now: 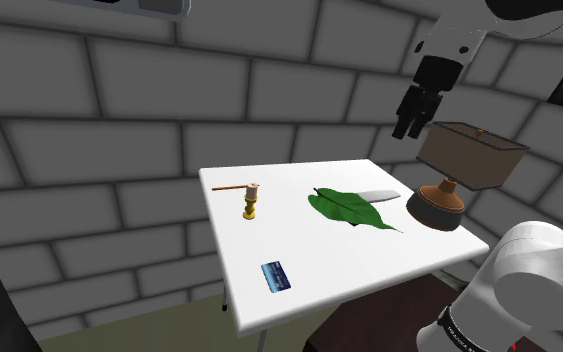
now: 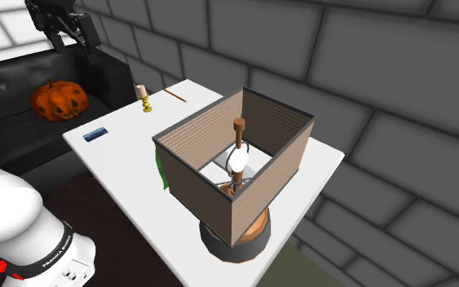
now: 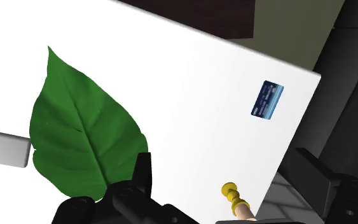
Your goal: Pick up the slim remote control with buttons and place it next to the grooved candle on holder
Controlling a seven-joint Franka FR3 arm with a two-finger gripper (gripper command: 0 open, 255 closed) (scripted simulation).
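End effector (image 3: 222, 158), fingers apart (nothing held), hangs above the table (image 3: 203, 83), grey remote (image 3: 2, 149) beside leaf (image 3: 82, 127).

Grey stone-block walls (image 1: 89, 130) enclose a white table (image 1: 339, 260) — with a black sofa (image 2: 3, 81) near it.

One table (image 1: 369, 268), one of each thing on it.
You can count one candle (image 1: 251, 203), one blue bank card, one leaf (image 1: 352, 209), one grey remote (image 1: 381, 195), one stick (image 1: 231, 186), one lamp (image 1: 459, 175).
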